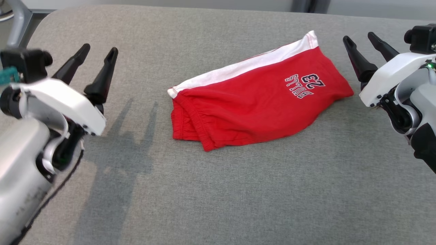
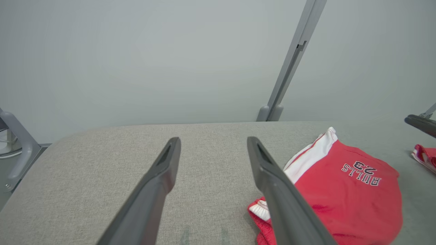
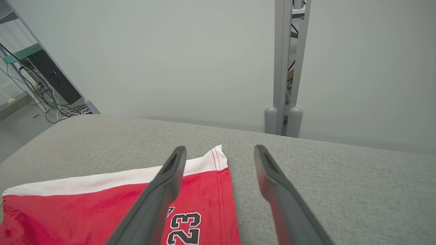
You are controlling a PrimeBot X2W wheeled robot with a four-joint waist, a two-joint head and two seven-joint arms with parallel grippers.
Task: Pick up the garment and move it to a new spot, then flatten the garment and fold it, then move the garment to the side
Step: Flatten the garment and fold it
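The garment (image 1: 255, 98) is a pair of red shorts with a white side stripe and a "23" print, folded over on the grey cloth surface (image 1: 218, 190). My left gripper (image 1: 98, 51) hovers open well to its left, nothing between the fingers. My right gripper (image 1: 361, 35) is open too, just off the garment's right end. In the left wrist view the garment (image 2: 340, 194) lies right of that gripper (image 2: 213, 139). Seen from the right wrist, the garment (image 3: 102, 207) sits under the left finger of the open gripper (image 3: 219, 148), its white corner between the fingers.
A grey post (image 2: 289, 64) stands behind the surface's far edge against a pale wall. Cables and a dark box (image 3: 51, 78) lie off the far left corner. Another bit of red cloth (image 2: 425, 156) shows at the right edge of the left wrist view.
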